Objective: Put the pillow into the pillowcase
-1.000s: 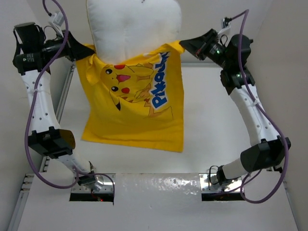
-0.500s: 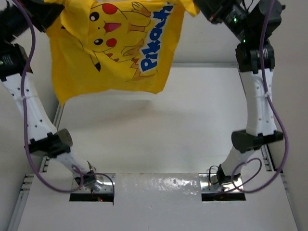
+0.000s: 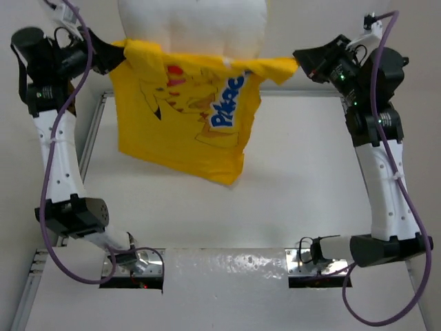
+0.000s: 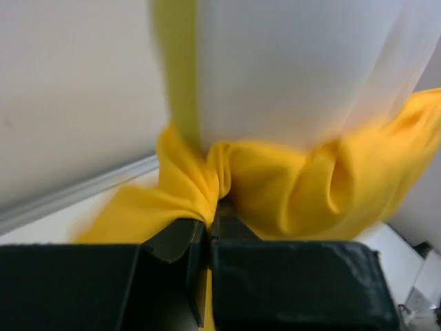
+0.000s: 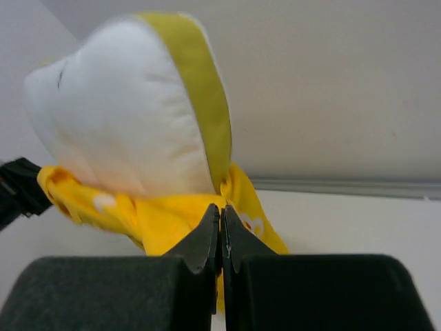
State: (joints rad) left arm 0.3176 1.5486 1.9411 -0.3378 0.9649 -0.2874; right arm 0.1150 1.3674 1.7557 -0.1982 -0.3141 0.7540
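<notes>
Both arms are up, with the pillowcase (image 3: 186,117) strung between them by its top edge.
- left gripper (image 3: 110,52): jaws pressed together on a bunched fold of yellow fabric at the case's left top corner. The left wrist view shows cloth wadded right at the fingertips, slightly blurred.
- right gripper (image 3: 298,63): jaws pinched tight on the right top corner, with the fabric pulled into a taut twisted strip.
- pillow (image 3: 193,24): puffy cream-white and soft, with rounded lobes. Its bottom sits in the case mouth and most of it sticks out above. The right wrist view shows the yellow edge trim (image 5: 200,89) running along its seam.
- The case is thin bright-yellow cloth, hanging limp and creased below the mouth, lower hem slanted over the white table (image 3: 310,179). The Pikachu print (image 3: 169,86) and blue lettering (image 3: 231,103) face the top camera, folded and partly hidden.
- How deep the pillow sits inside: can't tell.
</notes>
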